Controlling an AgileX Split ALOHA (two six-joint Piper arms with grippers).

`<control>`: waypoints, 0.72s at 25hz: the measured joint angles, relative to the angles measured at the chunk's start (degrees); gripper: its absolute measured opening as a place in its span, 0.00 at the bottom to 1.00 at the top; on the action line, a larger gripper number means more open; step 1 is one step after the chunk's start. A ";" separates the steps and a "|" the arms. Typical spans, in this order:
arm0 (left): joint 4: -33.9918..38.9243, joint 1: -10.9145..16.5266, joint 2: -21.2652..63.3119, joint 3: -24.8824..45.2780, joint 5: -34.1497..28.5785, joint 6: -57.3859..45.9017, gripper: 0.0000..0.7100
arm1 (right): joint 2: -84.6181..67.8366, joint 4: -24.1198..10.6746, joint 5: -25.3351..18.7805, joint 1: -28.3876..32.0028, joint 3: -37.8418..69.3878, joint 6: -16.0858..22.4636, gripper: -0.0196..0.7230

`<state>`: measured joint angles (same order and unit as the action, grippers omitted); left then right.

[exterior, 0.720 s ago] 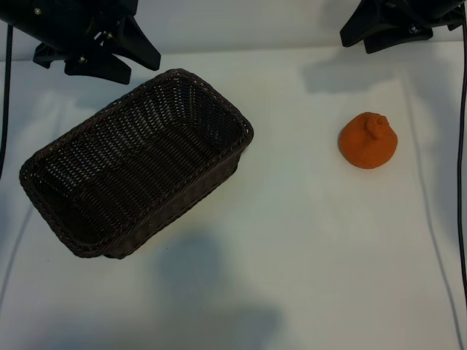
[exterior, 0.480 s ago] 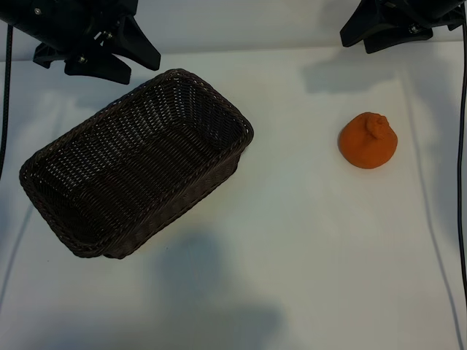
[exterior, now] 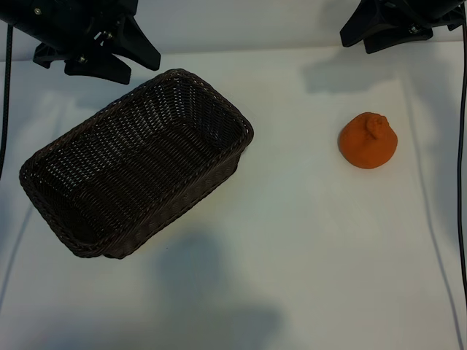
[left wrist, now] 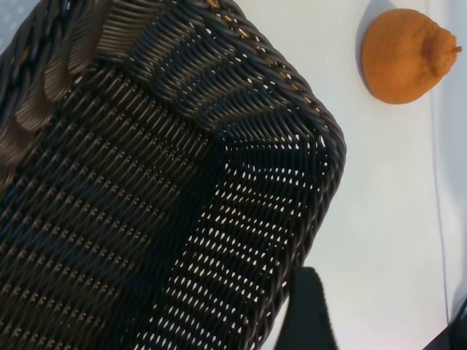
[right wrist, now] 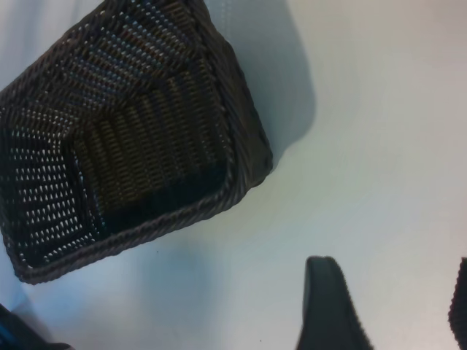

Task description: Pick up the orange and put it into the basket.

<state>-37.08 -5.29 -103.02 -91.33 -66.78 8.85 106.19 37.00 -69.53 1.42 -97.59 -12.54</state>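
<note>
The orange (exterior: 368, 141) sits alone on the white table at the right, knob up; it also shows in the left wrist view as the orange (left wrist: 407, 55). The dark woven basket (exterior: 219, 109) lies at an angle on the left with nothing inside. My left gripper (exterior: 139, 67) hangs at the back left, just behind the basket's far corner, open and holding nothing. In its own view the left gripper (left wrist: 383, 328) hovers beside the basket (left wrist: 321, 138). My right gripper (exterior: 357, 42) is high at the back right, well behind the orange. The right gripper (right wrist: 394, 310) is open over bare table.
The white table (exterior: 306, 240) stretches between basket and orange and across the front. Black cables (exterior: 462, 146) run down the right edge, and another down the left edge. The right wrist view shows the basket (right wrist: 241, 168) up close.
</note>
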 joint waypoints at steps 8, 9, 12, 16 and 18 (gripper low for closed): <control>0.00 0.00 0.00 0.00 0.00 -0.05 0.79 | 0.00 0.00 0.05 0.00 0.00 0.00 0.58; 0.00 0.00 0.00 0.00 0.00 -0.05 0.79 | 0.00 0.00 0.18 0.00 0.00 0.00 0.58; 0.00 0.00 0.00 0.00 0.66 -0.05 0.79 | 0.00 0.00 0.87 0.00 0.00 0.00 0.58; 0.00 0.00 0.00 0.00 1.07 -0.12 0.79 | 0.00 0.00 1.96 0.00 0.00 0.00 0.58; 0.00 0.00 0.00 0.00 1.07 -0.12 0.79 | 0.00 0.00 2.17 0.00 0.00 0.00 0.58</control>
<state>-37.08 -5.29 -103.02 -91.33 -65.71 8.73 106.19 37.00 -67.36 1.42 -97.59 -12.54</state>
